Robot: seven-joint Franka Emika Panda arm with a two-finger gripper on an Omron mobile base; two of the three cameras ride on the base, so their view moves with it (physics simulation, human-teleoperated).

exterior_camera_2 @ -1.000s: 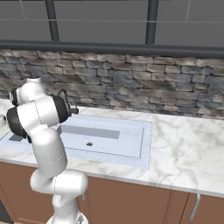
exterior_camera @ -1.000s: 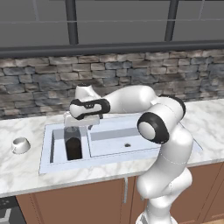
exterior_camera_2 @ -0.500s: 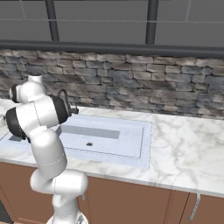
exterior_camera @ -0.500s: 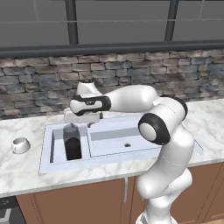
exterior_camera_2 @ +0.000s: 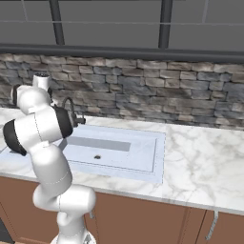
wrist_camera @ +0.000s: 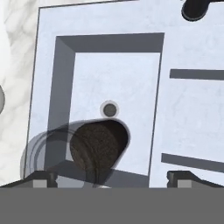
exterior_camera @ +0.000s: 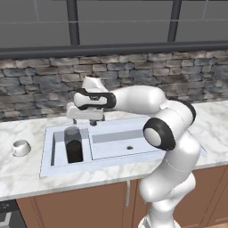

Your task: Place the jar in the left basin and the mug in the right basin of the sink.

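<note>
Since the earlier frames, the gripper (exterior_camera: 84, 121) has risen clear of the jar (exterior_camera: 74, 145) and now hangs above the rear edge of the sink (exterior_camera: 67, 169). Its fingers (wrist_camera: 42, 178) are spread wide and grip nothing. The jar stands upright in the left basin (exterior_camera: 85, 151), near that basin's front, apart from the gripper. In the hand view the jar (wrist_camera: 94, 151) lies just below the round drain hole (wrist_camera: 109, 109), with one finger tip on each side at the bottom edge. The right basin (exterior_camera: 120, 143) holds only its drain. The mug (exterior_camera: 20, 148) sits on the marble counter (exterior_camera: 26, 171) to the left of the sink, well apart from the gripper. A dark faucet (exterior_camera_2: 69, 110) appears to rise at the sink's rear edge, partly hidden behind the arm.
</note>
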